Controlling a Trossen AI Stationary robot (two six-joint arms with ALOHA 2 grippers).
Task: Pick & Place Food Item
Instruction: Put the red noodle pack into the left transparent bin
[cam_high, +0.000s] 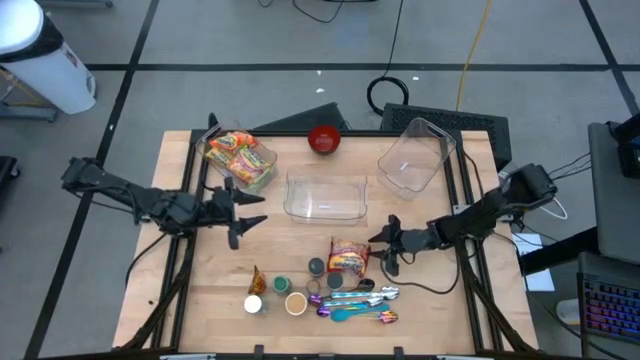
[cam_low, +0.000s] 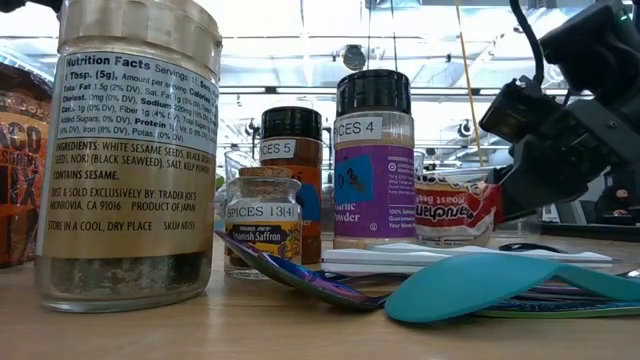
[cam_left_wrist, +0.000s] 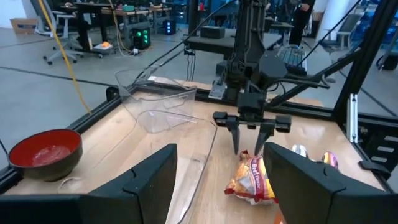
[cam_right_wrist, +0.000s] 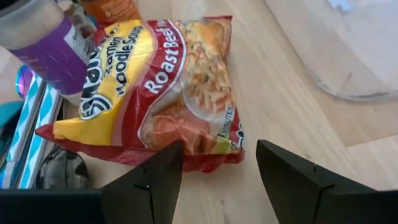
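Observation:
A red and yellow ramen noodle packet (cam_high: 349, 257) lies flat on the wooden table, right of centre; it also shows in the right wrist view (cam_right_wrist: 155, 87), the left wrist view (cam_left_wrist: 252, 180) and the low view (cam_low: 455, 210). My right gripper (cam_high: 385, 250) is open just right of the packet, its fingers pointing at it, touching nothing. My left gripper (cam_high: 243, 210) is open and empty left of centre, near a clear rectangular container (cam_high: 325, 195). A second clear container (cam_high: 235, 158) at the far left holds more packets.
A red bowl (cam_high: 323, 139) stands at the far middle, a tilted clear tub (cam_high: 415, 155) at the far right. Spice jars (cam_high: 285, 292) and coloured spoons (cam_high: 360, 303) crowd the near edge beside the packet. A black frame rail (cam_high: 465, 220) borders the table.

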